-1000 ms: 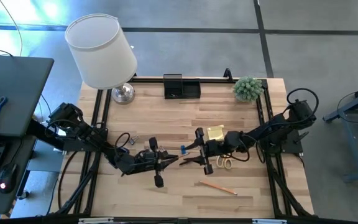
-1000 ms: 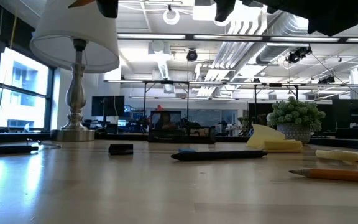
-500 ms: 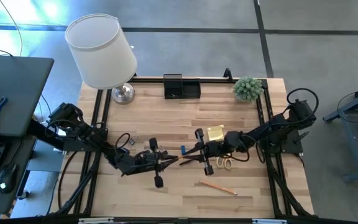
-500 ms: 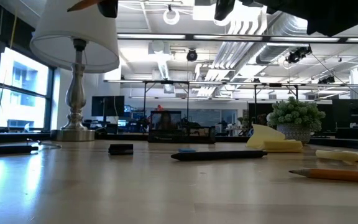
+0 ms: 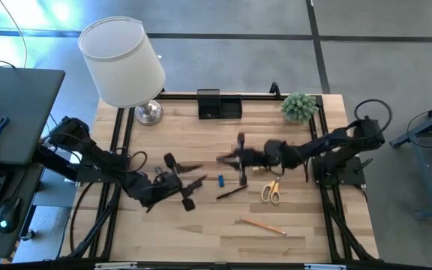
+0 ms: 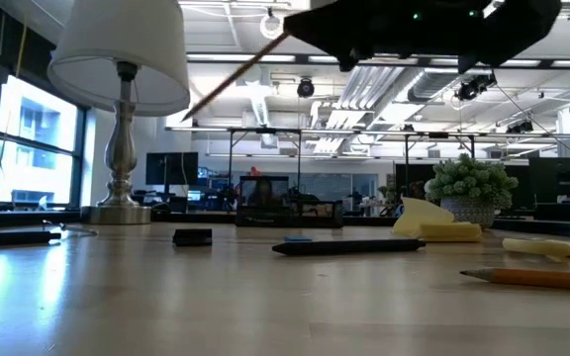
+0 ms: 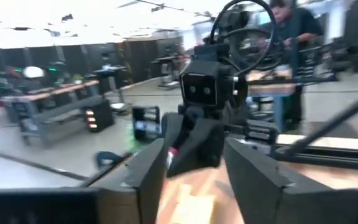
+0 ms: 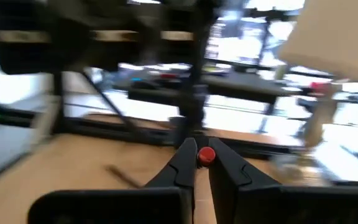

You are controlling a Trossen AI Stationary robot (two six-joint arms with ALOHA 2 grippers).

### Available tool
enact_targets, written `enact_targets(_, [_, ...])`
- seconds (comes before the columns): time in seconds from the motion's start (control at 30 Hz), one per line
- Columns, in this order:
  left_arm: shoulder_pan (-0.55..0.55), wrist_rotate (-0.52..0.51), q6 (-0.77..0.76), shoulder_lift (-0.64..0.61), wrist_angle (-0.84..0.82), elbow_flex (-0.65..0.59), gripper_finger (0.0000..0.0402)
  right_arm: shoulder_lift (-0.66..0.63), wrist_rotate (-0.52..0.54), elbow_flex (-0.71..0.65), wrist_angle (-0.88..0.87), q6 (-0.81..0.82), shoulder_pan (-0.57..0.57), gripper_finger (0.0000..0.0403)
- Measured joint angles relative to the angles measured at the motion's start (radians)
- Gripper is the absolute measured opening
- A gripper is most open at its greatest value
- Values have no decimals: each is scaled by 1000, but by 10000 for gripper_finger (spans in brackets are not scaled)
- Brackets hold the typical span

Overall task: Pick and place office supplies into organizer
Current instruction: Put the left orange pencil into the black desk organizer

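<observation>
Right gripper [image 8: 196,167] clamped on a red-tipped pencil [image 8: 205,155] above the desk [image 5: 201,142], left gripper [image 5: 177,180] parted and empty, lamp [image 5: 122,60] and plant [image 5: 299,106] flanking the organizer [image 5: 219,104], the red tip visible in both wrist views.

Robotics lab, workbenches [image 7: 48,102], exposed ducts [image 6: 404,59]

The far middle of the table [image 5: 201,135] lies bare before the organizer [image 5: 219,105]. A lamp [image 5: 123,63] blocks the far left, a plant [image 5: 299,106] the far right. Pen [image 5: 232,193], scissors [image 5: 270,192] and pencil [image 5: 262,224] scatter the near right.
</observation>
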Motion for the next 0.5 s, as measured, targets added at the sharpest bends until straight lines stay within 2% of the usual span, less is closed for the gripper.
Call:
enact_targets(0.1, [2, -14, 15, -44, -36, 0, 188, -69, 34, 27, -91, -50, -98, 7])
enact_targets(0.17, [2, -17, 15, -56, -38, 0, 199, -104, 17, 73, -195, -65, -181, 7])
enact_targets(0.3, [16, -17, 33, -56, -57, 1, 203, -108, -85, 252, -476, -50, -358, 7])
enact_targets(0.5, [29, -43, 39, -54, -137, 1, 189, -15, -137, 565, -909, -122, -533, 11])
